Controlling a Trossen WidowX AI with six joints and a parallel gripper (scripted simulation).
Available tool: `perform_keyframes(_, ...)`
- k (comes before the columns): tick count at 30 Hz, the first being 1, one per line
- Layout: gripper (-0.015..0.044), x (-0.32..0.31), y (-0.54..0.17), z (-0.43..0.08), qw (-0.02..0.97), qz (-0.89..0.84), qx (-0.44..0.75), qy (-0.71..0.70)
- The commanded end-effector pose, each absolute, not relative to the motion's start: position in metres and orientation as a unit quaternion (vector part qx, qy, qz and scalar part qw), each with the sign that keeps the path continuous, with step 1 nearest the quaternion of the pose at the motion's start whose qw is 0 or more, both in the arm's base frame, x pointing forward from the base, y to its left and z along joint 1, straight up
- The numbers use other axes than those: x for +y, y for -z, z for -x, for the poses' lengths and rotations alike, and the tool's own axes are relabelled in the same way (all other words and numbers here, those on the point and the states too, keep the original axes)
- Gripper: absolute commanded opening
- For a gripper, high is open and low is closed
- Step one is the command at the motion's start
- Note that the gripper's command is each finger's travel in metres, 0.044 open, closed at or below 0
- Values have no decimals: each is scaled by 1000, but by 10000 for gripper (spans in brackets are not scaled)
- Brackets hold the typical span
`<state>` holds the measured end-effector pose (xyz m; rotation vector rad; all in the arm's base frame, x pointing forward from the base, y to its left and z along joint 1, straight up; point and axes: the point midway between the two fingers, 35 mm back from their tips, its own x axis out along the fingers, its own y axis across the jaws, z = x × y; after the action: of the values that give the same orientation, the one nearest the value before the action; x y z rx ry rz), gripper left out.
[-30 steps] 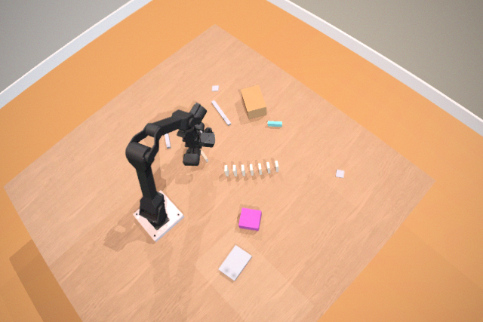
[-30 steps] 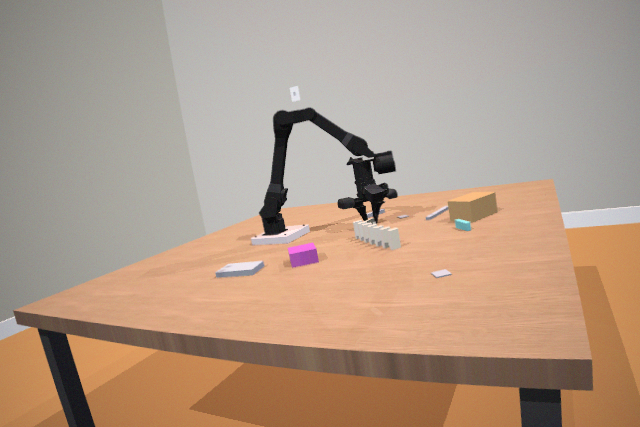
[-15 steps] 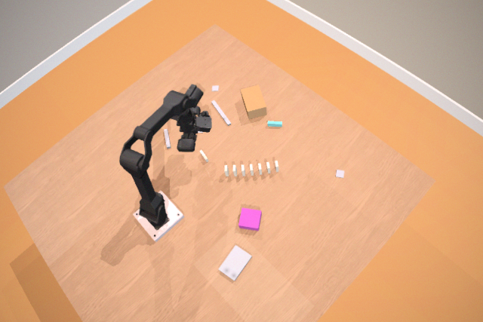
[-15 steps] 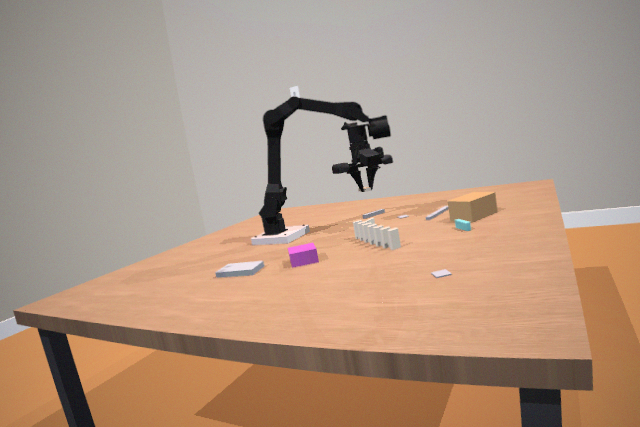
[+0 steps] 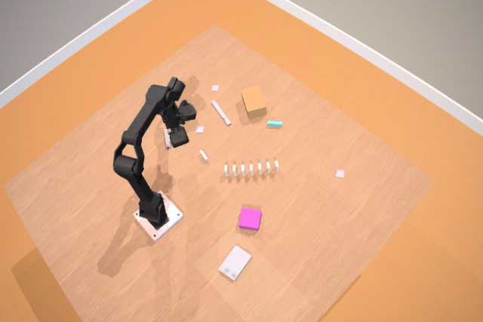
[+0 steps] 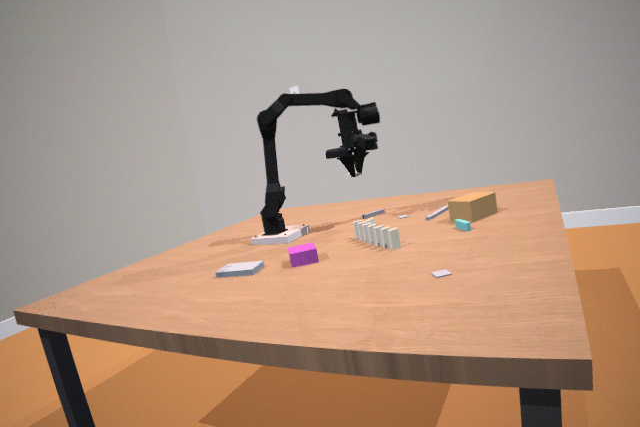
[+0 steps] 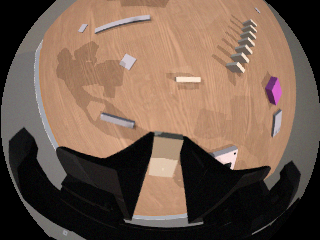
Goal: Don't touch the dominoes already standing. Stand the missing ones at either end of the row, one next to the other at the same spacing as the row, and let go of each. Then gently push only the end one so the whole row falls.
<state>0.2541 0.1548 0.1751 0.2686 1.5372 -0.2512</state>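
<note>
Several cream dominoes stand upright in an evenly spaced row [image 5: 251, 169] [image 6: 393, 239] [image 7: 244, 50]. My gripper [image 6: 355, 173] [image 7: 167, 138] is shut on a cream domino [image 7: 163, 167] and holds it high above the table, left of the row in the top view. The fingertips are hidden by the gripper's body in that view. Another cream domino [image 5: 204, 155] [image 7: 188, 79] lies on the table between the gripper and the row's left end in the top view. It is mostly hidden behind the row in the exterior view.
A magenta block [image 5: 250, 219] [image 6: 303, 255] [image 7: 273, 90] and a pale slab [image 5: 235, 262] [image 6: 239, 269] lie below the row in the top view. A tan box [image 5: 253, 101] [image 6: 473, 207], a turquoise block [image 5: 274, 124] [image 6: 463, 224] and a long grey bar [image 5: 221, 112] lie above it.
</note>
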Motion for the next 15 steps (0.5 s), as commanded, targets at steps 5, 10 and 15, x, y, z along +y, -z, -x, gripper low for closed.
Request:
perform_keyframes(5,107,159,-175,-243,709,-74,698,68)
perform_keyframes(10,107,165,-167,-250,730,-58,679,55)
perform_keyframes(15,107,176,-153,-264,768,-29,639,30)
